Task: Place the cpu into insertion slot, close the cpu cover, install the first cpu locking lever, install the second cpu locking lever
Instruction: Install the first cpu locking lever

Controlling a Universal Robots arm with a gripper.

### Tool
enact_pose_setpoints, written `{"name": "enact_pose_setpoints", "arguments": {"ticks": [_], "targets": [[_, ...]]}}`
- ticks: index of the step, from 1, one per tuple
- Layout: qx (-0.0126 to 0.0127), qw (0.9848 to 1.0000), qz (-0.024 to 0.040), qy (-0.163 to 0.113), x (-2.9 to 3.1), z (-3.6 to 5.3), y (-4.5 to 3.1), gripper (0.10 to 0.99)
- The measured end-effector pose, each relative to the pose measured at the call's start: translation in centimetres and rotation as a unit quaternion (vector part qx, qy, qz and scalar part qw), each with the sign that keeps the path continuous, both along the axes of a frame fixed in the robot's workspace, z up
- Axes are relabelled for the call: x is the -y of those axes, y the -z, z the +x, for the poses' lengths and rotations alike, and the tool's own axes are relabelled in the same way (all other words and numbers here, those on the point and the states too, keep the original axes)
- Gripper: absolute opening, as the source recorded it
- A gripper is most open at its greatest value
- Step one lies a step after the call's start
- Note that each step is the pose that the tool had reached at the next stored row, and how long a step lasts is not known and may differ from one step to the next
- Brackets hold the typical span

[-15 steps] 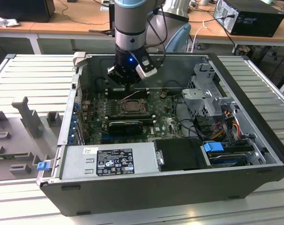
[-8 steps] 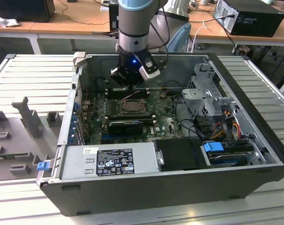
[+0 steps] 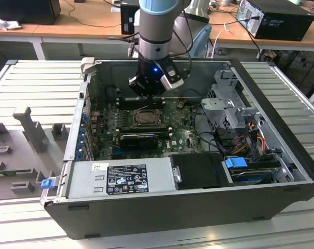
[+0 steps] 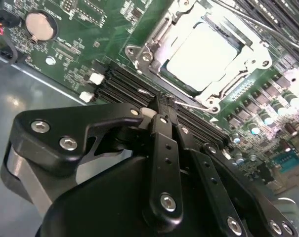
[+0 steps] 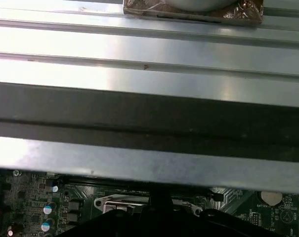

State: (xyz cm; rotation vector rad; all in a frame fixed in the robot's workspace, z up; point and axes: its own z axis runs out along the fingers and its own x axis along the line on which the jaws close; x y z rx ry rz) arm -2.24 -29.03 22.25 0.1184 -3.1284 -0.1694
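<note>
A ribbed, pale grey metal work surface (image 3: 32, 78) carries everything, its ridged panels running out on both sides of the gripper (image 3: 149, 89). Directly on it lies the open black computer case (image 3: 162, 207), which surrounds and sits beneath the gripper. On the same surface, well apart from the gripper toward the exterior view's left, stands a grey moulded fixture (image 3: 29, 129) with upright blocks, just beside the case wall. In the first wrist view the bright ridges of the surface (image 5: 149, 49) run behind the case edge.
</note>
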Motion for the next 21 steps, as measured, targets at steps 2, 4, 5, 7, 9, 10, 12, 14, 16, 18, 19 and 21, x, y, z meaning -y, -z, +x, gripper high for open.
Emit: {"name": "enact_pose_setpoints", "arguments": {"ticks": [2,4,5,7,9,10,12,14,16,18,19,21], "targets": [[0.0000,1.0000,0.0000,0.000,-0.02,0.19,0.08,0.106],[0.0000,1.0000,0.0001,0.000,-0.04,0.32,0.16,0.106],[0.0000,1.0000,0.0001,0.000,-0.05,0.32,0.19,0.106],[0.0000,1.0000,0.0000,0.000,-0.06,0.33,0.28,0.106],[0.0000,1.0000,0.0000,-0.001,-0.09,0.34,0.50,0.106],[0.0000,1.0000,0.0000,-0.001,-0.11,0.36,0.58,0.106],[0.0000,1.0000,0.0001,-0.001,-0.12,0.39,0.71,0.106],[0.0000,1.0000,0.0001,-0.002,-0.12,0.48,0.81,0.106],[0.0000,1.0000,0.0000,-0.002,-0.12,0.59,0.95,0.106],[0.0000,1.0000,0.0000,-0.002,-0.12,0.63,1.15,0.106],[0.0000,1.0000,0.0000,-0.002,-0.12,0.63,1.24,0.106],[0.0000,1.0000,0.0000,-0.002,-0.12,0.71,1.56,0.106]]}}
